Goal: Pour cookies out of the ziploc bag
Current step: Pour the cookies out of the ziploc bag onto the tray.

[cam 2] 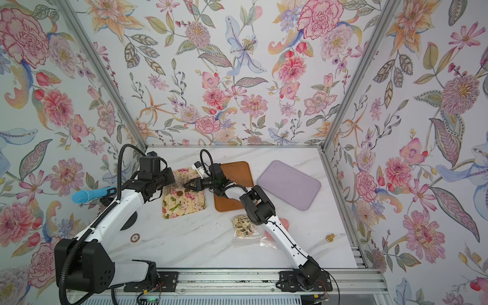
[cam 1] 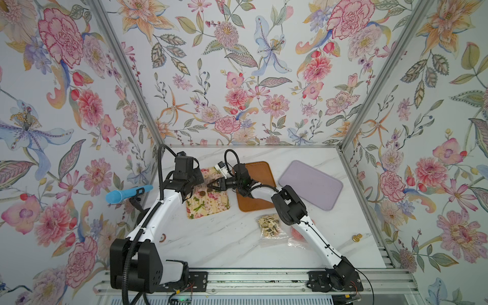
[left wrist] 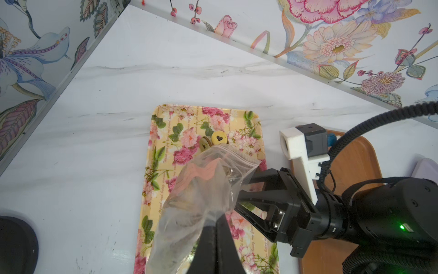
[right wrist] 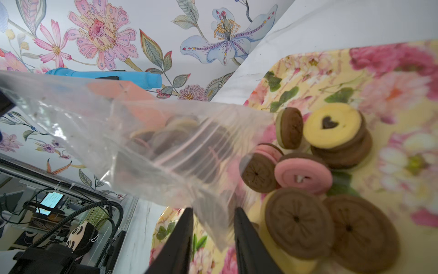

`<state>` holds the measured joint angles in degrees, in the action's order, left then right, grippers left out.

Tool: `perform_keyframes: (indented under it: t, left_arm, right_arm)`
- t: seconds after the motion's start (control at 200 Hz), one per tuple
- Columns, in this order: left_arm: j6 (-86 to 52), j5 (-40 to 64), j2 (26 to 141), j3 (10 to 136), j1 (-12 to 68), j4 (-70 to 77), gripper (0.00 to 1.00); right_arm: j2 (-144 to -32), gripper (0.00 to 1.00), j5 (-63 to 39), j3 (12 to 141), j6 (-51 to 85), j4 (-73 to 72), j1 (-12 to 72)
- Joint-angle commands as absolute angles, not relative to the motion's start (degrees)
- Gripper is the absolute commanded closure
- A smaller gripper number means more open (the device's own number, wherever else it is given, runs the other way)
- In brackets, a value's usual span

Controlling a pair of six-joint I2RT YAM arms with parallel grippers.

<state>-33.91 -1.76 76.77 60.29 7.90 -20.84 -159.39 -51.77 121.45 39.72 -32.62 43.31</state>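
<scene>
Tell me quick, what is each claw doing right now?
Left gripper: closed, holding the ziploc bag.
Right gripper: open, bag edge loose between its jaws.

The right gripper presents two black fingers standing apart, with a loose corner of the clear ziploc bag hanging between them. The bag's zip end lies over the floral tray. Several cookies rest piled on the tray at that end: dark brown rounds, one pink ring, and one yellow round with a heart cut-out. More cookies lie inside the bag.
</scene>
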Motion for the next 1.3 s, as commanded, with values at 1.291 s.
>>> perform_keyframes:
  t: [1.291]
  left_arm:
    - [-39.4,-0.4,65.9,49.6,8.6,-17.8,1.0]
  right_arm:
    - [-133.8,0.65,-41.5,100.7,19.7,-21.4,46.9]
